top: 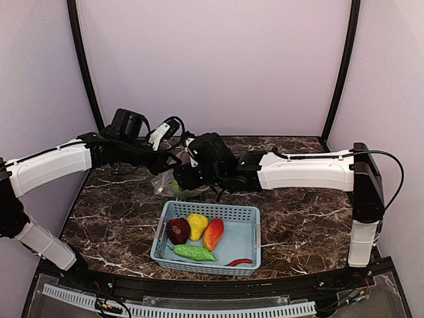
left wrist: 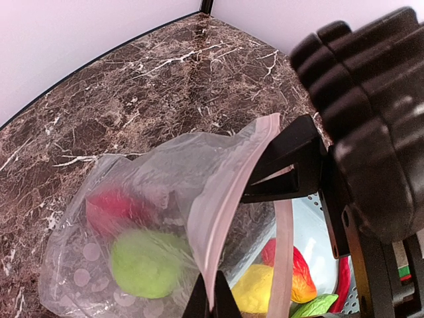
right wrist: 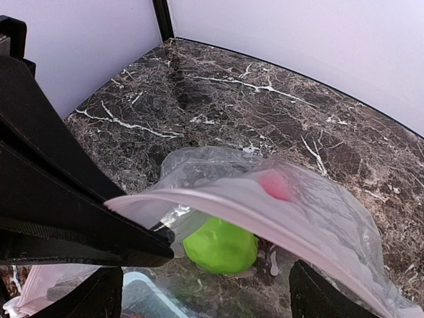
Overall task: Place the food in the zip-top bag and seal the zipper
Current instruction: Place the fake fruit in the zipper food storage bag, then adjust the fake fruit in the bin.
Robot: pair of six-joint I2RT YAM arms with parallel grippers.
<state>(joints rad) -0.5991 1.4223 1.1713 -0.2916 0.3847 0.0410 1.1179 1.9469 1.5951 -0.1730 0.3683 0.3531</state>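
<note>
The zip-top bag point(top: 165, 184) lies behind the basket, its mouth lifted. My left gripper point(left wrist: 213, 301) is shut on the upper lip's pinkish zipper point(left wrist: 228, 199); it also shows in the top view point(top: 171, 162). A lime-green pepper point(left wrist: 147, 262) and a red pepper point(left wrist: 114, 205) lie inside the bag. My right gripper point(right wrist: 205, 298) is open and empty at the bag's mouth, its jaws wide apart below the raised zipper point(right wrist: 265, 215), with the lime-green pepper point(right wrist: 222, 246) just beyond. The slider tab is not visible.
The light blue lattice basket point(top: 245, 213) in front of the bag holds a dark red pepper point(top: 177, 230), a yellow pepper point(top: 197, 225), an orange pepper point(top: 213, 233), the cucumber point(top: 194, 252) and the chilli point(top: 240, 262). Both arms meet above the bag.
</note>
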